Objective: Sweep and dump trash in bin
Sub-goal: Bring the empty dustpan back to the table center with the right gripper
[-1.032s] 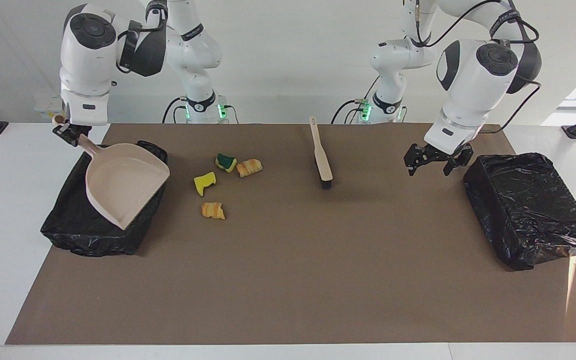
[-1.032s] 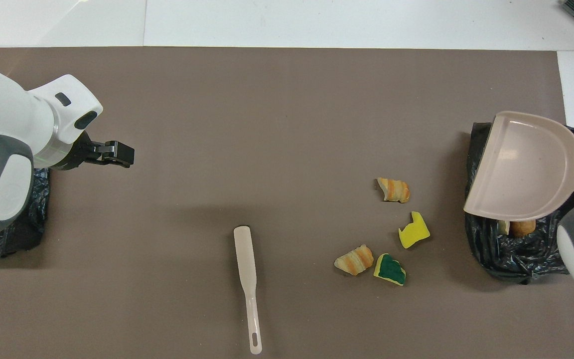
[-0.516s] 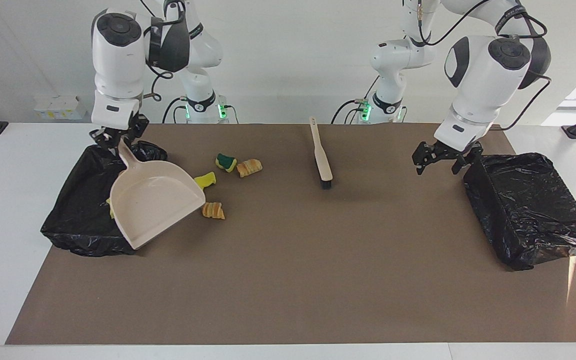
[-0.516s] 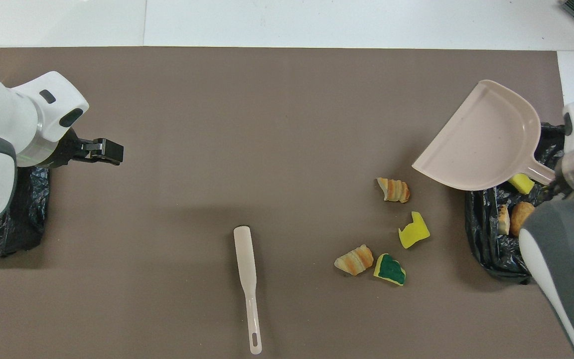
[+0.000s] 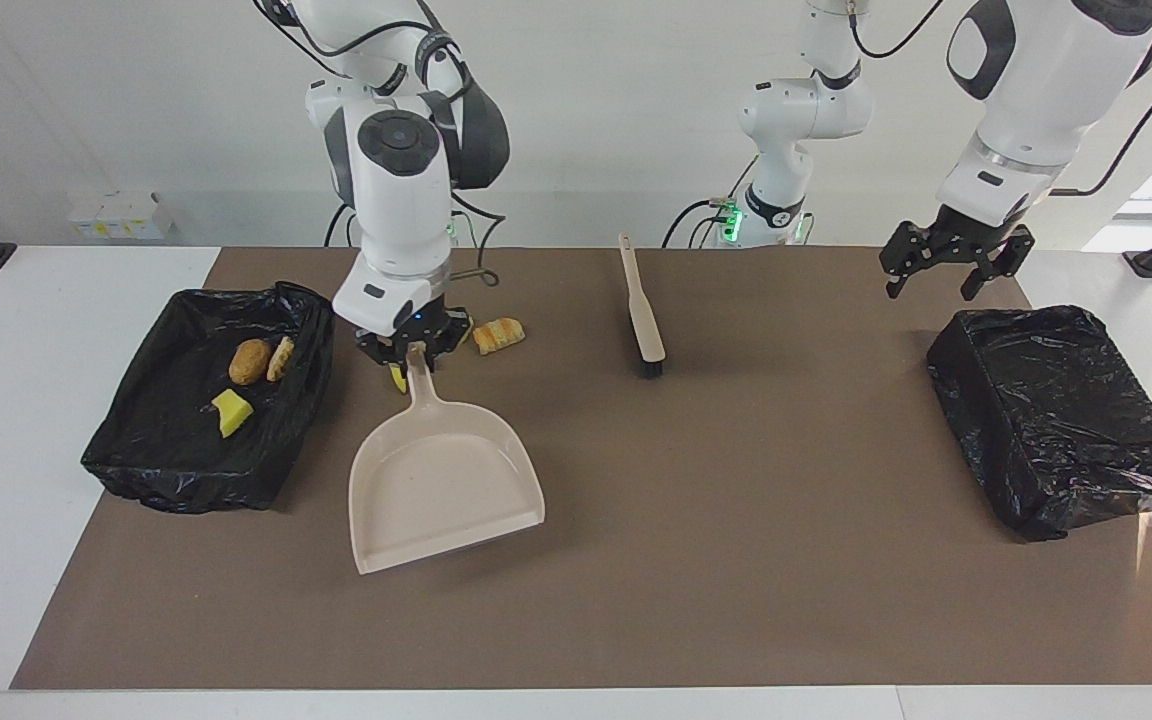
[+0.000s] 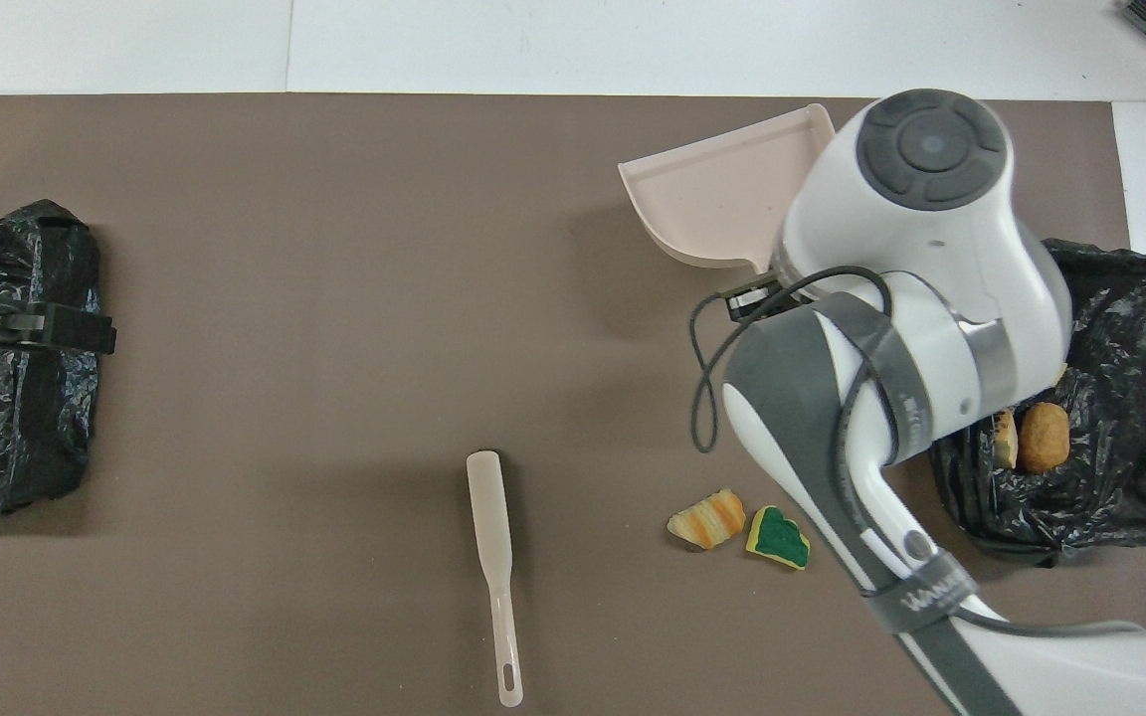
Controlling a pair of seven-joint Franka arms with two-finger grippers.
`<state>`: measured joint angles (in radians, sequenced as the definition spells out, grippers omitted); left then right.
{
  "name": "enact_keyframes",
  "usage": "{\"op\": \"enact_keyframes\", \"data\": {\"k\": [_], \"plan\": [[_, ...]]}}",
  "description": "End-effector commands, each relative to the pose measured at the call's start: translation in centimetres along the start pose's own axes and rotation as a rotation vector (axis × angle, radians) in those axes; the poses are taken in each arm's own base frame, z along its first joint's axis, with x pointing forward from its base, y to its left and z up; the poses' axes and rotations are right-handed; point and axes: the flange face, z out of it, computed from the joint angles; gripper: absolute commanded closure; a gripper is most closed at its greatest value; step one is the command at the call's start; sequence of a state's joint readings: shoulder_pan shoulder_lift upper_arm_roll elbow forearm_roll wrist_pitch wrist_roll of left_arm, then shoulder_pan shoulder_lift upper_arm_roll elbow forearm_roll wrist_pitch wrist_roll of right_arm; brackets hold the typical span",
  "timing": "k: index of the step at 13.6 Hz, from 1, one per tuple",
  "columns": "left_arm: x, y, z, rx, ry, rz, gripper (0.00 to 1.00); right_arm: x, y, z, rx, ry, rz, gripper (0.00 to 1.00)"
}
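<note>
My right gripper (image 5: 414, 350) is shut on the handle of the beige dustpan (image 5: 446, 480). The pan hangs well above the mat, its mouth pointing away from the robots, beside the black-lined bin (image 5: 136, 450) at the right arm's end. Three pieces of trash (image 5: 249, 361) lie in that bin. On the mat, a bread-like scrap (image 5: 498, 335) (image 6: 707, 519) and a green-topped sponge scrap (image 6: 779, 537) lie nearer the robots than the pan. A yellow scrap (image 5: 398, 378) peeks out under the gripper. My left gripper (image 5: 946, 262) hangs open and empty.
The beige brush (image 5: 641, 310) (image 6: 493, 557) lies on the mat between the arms, bristles away from the robots. A second black-lined bin (image 5: 1061, 410) (image 6: 16, 398) sits at the left arm's end, with the left gripper over its edge. A brown mat (image 5: 736, 560) covers the table.
The right arm swung the dustpan off the bin and down over the mat, beside the scraps. The left gripper rose and drew back toward its own end of the table.
</note>
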<state>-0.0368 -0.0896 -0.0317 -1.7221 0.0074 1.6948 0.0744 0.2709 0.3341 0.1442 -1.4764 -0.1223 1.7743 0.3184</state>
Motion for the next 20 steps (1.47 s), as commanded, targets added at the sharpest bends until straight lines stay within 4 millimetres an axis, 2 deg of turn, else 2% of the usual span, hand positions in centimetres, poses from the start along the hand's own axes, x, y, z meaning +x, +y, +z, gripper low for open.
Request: {"op": "enact_keyframes", "data": {"k": [1,2,4,7,10,12,16,17,18,19,20], "plan": [[-0.8,0.4,0.4,-0.012,-0.021,0.022,0.00,2.7,-6.2,0.9,0.104,0.002,0.206,1.00],[-0.8,0.4,0.4,-0.013,-0.024,0.020,0.00,2.8,-8.7,2.1,0.133,0.009,0.227,1.00],[-0.8,0.4,0.2,-0.013,-0.028,0.013,0.00,1.8,-14.6,4.5,0.147,0.021,0.277,1.00],[-0.8,0.0,-0.4,-0.012,-0.017,0.002,0.00,0.6,-20.8,7.3,0.182,0.039,0.330,1.00],[-0.9,-0.4,-0.4,-0.011,-0.017,-0.006,0.00,-0.3,-23.5,10.0,0.187,0.028,0.311,1.00],[-0.9,-0.4,-0.4,-0.007,-0.019,-0.005,0.00,-0.2,-23.0,10.3,0.187,0.015,0.299,1.00],[-1.5,-0.2,-0.2,-0.010,-0.057,-0.002,0.00,-1.2,-23.1,11.7,0.162,-0.018,0.135,1.00],[-1.5,0.0,-0.2,-0.009,-0.059,0.001,0.00,-1.4,-23.2,11.9,0.160,-0.021,0.113,0.96],[-1.5,0.0,-0.2,-0.010,-0.059,0.001,0.00,-1.7,-23.7,11.7,0.171,-0.026,0.110,0.82],[-1.5,0.0,-0.1,-0.011,-0.065,0.001,0.00,-1.8,-24.0,11.5,0.199,-0.033,0.123,0.56],[-1.7,-0.1,-0.1,-0.012,-0.075,0.001,0.00,-2.0,-24.2,11.4,0.207,-0.039,0.127,0.54]]}}
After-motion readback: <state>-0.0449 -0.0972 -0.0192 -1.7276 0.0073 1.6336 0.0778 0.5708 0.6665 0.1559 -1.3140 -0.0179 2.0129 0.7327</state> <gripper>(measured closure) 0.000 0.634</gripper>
